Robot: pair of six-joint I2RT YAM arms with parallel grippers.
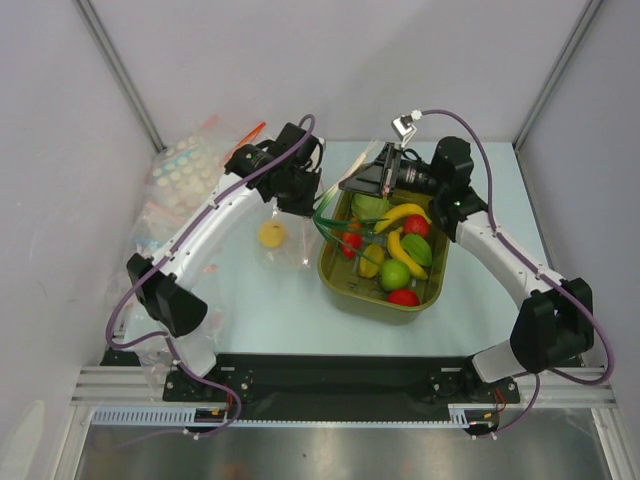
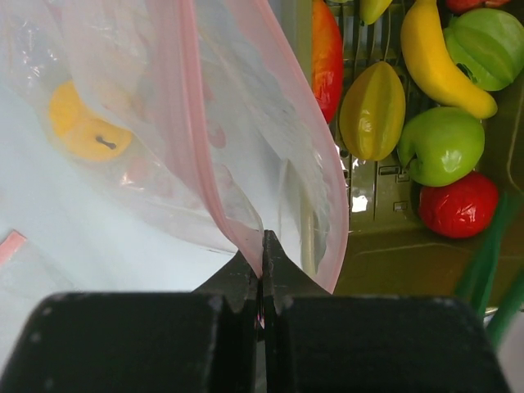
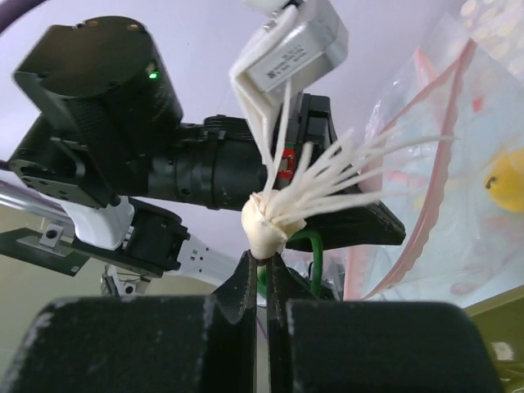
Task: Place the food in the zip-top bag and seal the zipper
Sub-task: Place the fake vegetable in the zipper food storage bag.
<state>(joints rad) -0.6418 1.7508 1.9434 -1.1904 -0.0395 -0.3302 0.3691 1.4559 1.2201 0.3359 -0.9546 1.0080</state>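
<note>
The left gripper (image 2: 262, 252) is clamped on the lip of the zip-top bag (image 2: 246, 123), pinching the film at the pink zipper (image 2: 176, 98) and lifting that edge. Whether it holds one wall or both cannot be told. The right gripper (image 3: 264, 266) is closed on the white bulb of a toy spring onion (image 3: 264, 228). Stiff pale root strands fan out above the pinch, and thin green stems loop between bag and tub in the top view.

A round yellow fruit (image 2: 82, 123) lies inside the bag, which rests on the table (image 1: 260, 300) just beside the olive-green tub (image 2: 393, 246). A banana (image 2: 438, 61), green apple (image 2: 442, 146) and red tomato (image 2: 458, 205) sit in the tub.

The step in hand looks to be feeding the onion into the bag. It should go best with the left pinch held high so the mouth gapes, and the long stems led in ahead of the bulb.

The film is thin, crinkled and slack, and likely to fold shut. The fruit is hard, rounded and glossy, and probably slippery. The onion is slender and appears springy, so it may flick back out.
</note>
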